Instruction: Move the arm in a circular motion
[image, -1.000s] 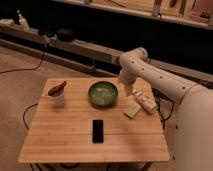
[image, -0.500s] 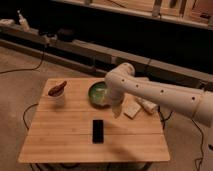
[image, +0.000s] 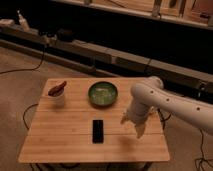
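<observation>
The arm (image: 170, 102), glossy white with thick rounded segments, reaches in from the right edge over the right side of the wooden table (image: 60, 137). Its bulbous joint (image: 143, 94) sits right of the green bowl (image: 103, 93). From that joint the last segment drops toward the tabletop. The gripper (image: 134, 125) hangs at its end, well above the wood to the right of the black phone (image: 98, 130). It touches none of the tabletop items.
A white cup (image: 57, 96) with a reddish-brown thing on top stands at the table's left. Cables run over the floor on the left (image: 20, 67). A long low ledge (image: 100, 52) crosses behind the table.
The arm's joint has swung from beside the bowl's rim to the right and toward the table's front. The gripper now hangs over the right part of the table.
</observation>
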